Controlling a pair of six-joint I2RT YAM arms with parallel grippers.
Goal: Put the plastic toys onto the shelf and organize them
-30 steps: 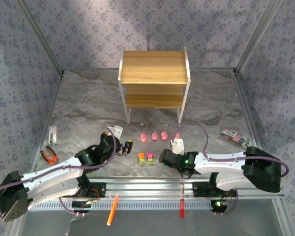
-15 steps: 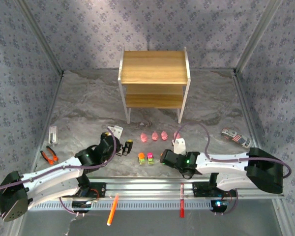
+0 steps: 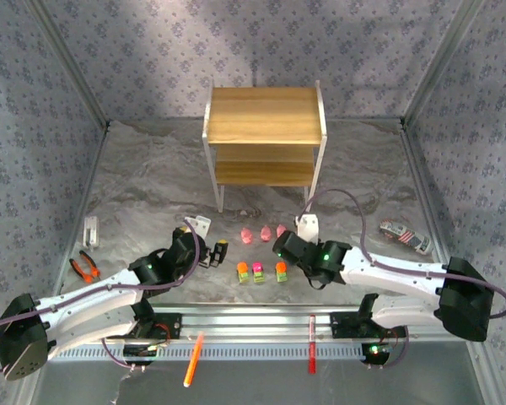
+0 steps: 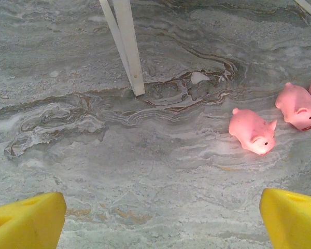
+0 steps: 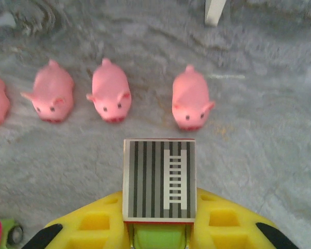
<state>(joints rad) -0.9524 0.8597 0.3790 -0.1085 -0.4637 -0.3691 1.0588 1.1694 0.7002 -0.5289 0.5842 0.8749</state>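
Right tool (image 5: 158, 228) clamped on a striped-top toy (image 5: 159, 179), at 6 o'clock of the pigs (image 5: 110, 92). Left tool (image 4: 160, 220) stands apart, empty. Shelf (image 3: 264, 126) lies at 12 o'clock, well apart. Raise the toy above the pigs first, then carry it upright.

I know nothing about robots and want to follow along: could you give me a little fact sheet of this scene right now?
Shelf: two wooden boards, far middle, top board bare
Pink pigs: four, in a row on the table
Loose block toys: three, side by side near the arms
Right gripper: shut on a striped-top block toy
Left gripper: open, holding nothing
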